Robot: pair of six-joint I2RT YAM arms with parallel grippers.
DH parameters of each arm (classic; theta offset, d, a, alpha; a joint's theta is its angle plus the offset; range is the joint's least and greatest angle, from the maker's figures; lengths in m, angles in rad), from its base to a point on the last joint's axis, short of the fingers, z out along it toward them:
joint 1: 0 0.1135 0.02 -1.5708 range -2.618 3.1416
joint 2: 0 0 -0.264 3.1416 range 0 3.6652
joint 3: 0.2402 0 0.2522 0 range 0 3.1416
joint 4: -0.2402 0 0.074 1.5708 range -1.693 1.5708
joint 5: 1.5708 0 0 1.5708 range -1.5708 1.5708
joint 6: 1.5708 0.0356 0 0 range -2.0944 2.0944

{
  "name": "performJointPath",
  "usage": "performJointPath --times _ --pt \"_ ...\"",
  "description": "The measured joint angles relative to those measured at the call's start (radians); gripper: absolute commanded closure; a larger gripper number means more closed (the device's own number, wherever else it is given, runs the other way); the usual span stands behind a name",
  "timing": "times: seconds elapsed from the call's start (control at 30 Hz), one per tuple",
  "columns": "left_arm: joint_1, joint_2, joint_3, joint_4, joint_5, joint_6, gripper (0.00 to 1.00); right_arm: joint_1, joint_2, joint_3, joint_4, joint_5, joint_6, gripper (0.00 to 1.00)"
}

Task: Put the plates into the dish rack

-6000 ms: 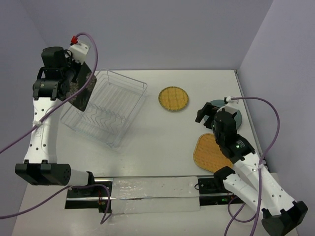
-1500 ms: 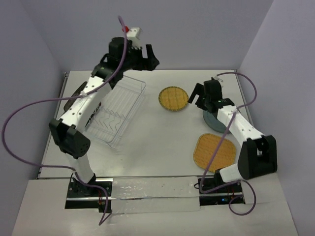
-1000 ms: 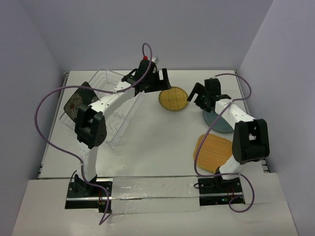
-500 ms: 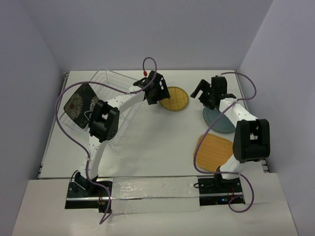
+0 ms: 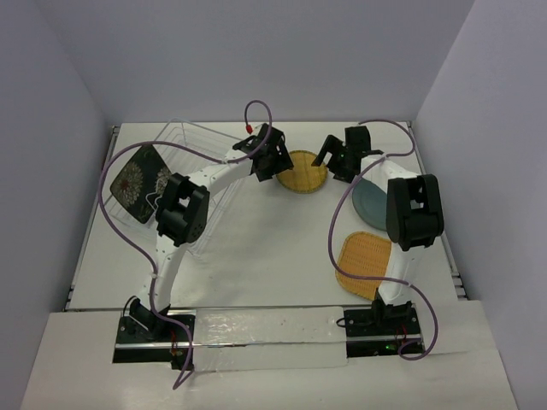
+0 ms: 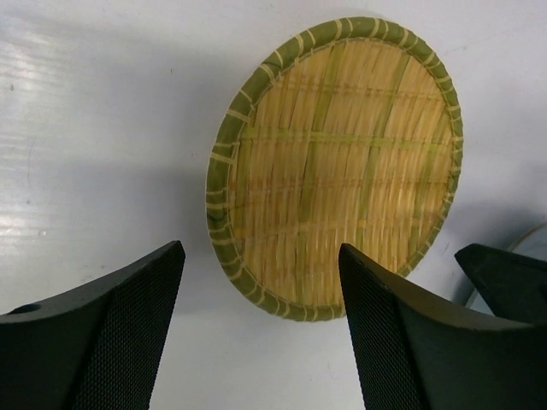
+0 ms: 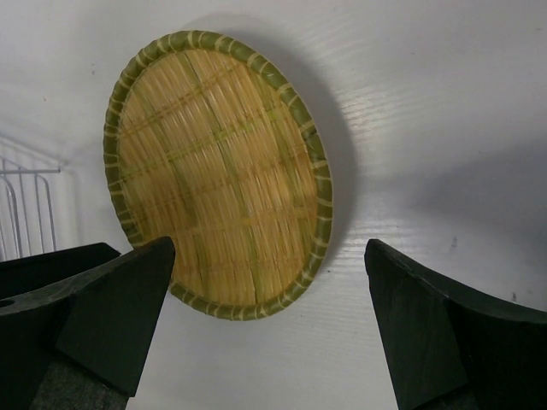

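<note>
The round yellow woven plate [image 5: 302, 171] [image 6: 333, 162] [image 7: 214, 171] lies flat on the table. My left gripper [image 5: 275, 162] [image 6: 261, 256] hangs open at the plate's left edge, nothing between its fingers. My right gripper [image 5: 333, 159] [image 7: 269, 248] stands open at the plate's right edge, also holding nothing. The black square flowered plate [image 5: 137, 182] leans tilted at the left end of the wire dish rack [image 5: 205, 192]. The teal-grey plate [image 5: 376, 205] and the orange-yellow woven plate [image 5: 362, 265] lie flat on the right, partly covered by the right arm.
The two grippers face each other across the round plate, a plate's width apart. The rack's wire corner [image 7: 26, 213] shows just left of that plate. Purple cables loop above both arms. Walls close the table at the back and sides.
The left arm let go of the black plate at the rack and swung right to the round woven plate. Over the last second the right gripper moved left from the teal-grey plate to that plate's right edge.
</note>
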Motion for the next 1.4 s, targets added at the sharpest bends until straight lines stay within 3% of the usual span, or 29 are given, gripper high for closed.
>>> performJointPath --times 0.3,0.5,0.93,1.07,1.13,1.4 --pt "0.017 0.057 -0.005 0.035 -0.001 -0.014 0.21 0.008 0.014 0.008 -0.003 0.028 0.001 0.01" --pt "0.022 0.057 -0.034 0.11 0.0 -0.028 0.29 0.008 0.014 0.008 -0.004 0.036 0.008 0.01" --pt "0.022 0.076 -0.073 0.236 0.026 -0.026 0.63 0.007 0.016 0.008 -0.007 0.037 0.019 0.01" --pt "0.023 0.078 -0.081 0.253 0.035 -0.027 0.83 0.004 0.016 0.008 -0.008 0.04 0.023 0.01" --pt "0.025 0.079 -0.087 0.291 0.066 -0.039 1.0 0.001 0.016 0.008 -0.009 0.042 0.026 0.01" --pt "0.034 0.058 -0.163 0.486 0.137 -0.058 1.0 -0.014 0.004 -0.026 -0.017 0.057 0.029 0.01"
